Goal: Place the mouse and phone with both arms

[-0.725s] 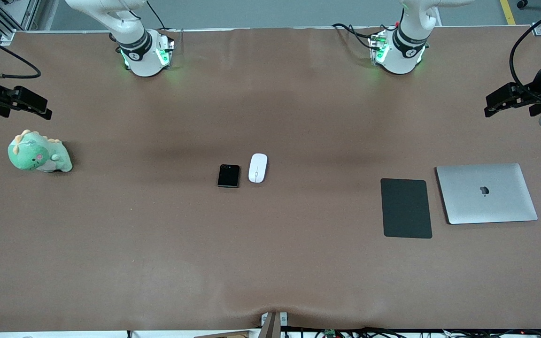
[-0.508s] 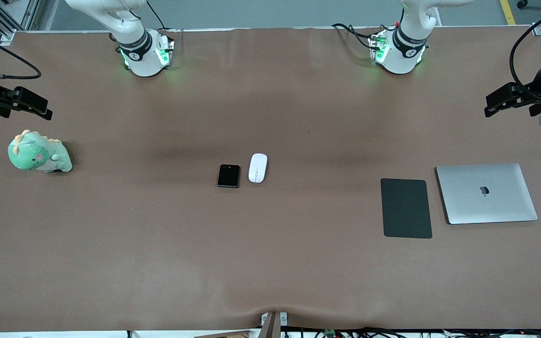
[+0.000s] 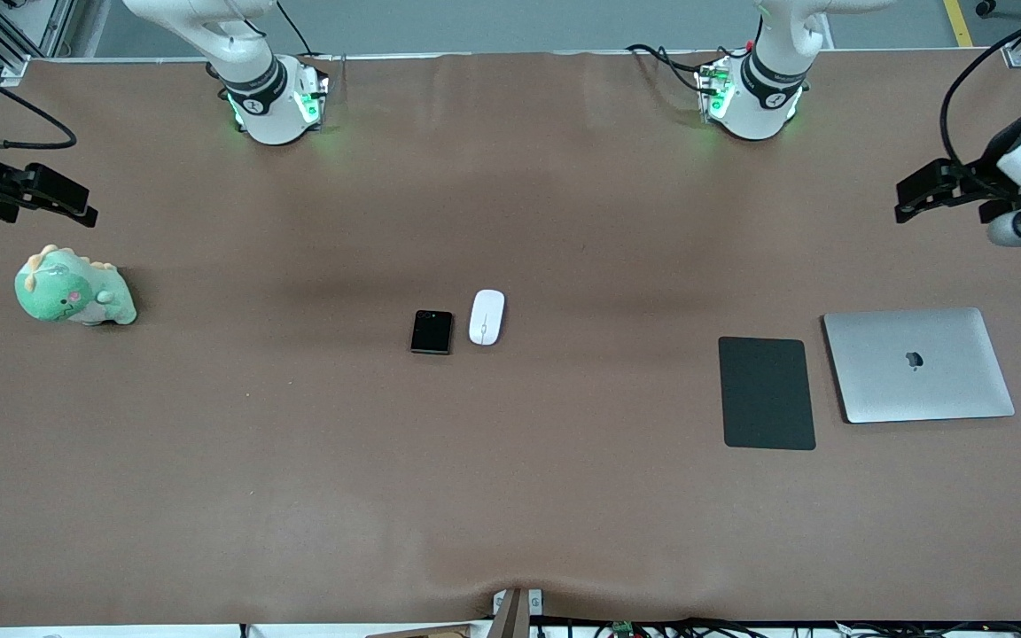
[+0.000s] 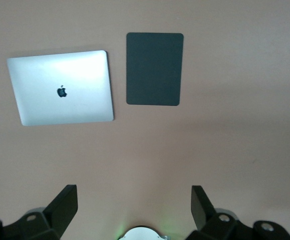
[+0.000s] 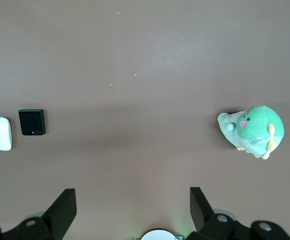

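Left gripper (image 3: 905, 202) shifted inward from table edge, open, empty; right gripper (image 3: 85, 211) open, waiting; mouse (image 3: 486, 316), phone (image 3: 432, 331) mid-table.

White mouse (image 3: 487, 316), black phone (image 3: 432, 332), dark-grey pad (image 3: 767, 392), silver laptop (image 3: 918, 364) — green plush toy (image 3: 73, 288).

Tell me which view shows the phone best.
The front view: the phone lies unobstructed mid-table beside the mouse. The right wrist view shows it larger, but near the picture's edge. The left wrist view misses it entirely.
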Available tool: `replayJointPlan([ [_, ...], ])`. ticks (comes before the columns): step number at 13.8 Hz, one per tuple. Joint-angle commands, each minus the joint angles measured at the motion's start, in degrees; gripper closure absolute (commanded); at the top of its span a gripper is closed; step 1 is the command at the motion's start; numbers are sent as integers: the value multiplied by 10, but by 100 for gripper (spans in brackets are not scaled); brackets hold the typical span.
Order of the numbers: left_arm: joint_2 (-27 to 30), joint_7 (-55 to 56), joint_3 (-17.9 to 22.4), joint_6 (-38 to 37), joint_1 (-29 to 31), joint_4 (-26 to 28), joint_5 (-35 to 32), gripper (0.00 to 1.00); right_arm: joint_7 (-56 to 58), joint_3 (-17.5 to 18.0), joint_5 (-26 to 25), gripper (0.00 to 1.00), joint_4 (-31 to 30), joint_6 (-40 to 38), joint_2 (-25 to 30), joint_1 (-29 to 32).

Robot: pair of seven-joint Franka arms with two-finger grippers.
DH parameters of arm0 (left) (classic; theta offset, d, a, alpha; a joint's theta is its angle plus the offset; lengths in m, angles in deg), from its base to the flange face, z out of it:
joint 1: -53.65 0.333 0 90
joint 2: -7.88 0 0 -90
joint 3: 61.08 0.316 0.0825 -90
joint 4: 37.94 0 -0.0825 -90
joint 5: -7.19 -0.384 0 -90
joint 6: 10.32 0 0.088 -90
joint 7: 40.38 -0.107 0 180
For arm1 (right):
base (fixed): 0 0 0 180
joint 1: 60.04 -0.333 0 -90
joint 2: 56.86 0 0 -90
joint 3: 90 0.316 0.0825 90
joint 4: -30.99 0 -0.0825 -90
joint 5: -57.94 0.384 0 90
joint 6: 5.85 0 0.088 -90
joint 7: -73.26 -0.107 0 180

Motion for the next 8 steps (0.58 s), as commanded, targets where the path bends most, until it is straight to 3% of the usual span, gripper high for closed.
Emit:
replayJointPlan([
  [1,-21,56,-11,3,-39,-6,-5,0,3,4,4,0,10,-5,-12,5],
  [8,-84,202,-14,74,-160,-3,3,0,4,4,4,0,9,-5,-15,6],
])
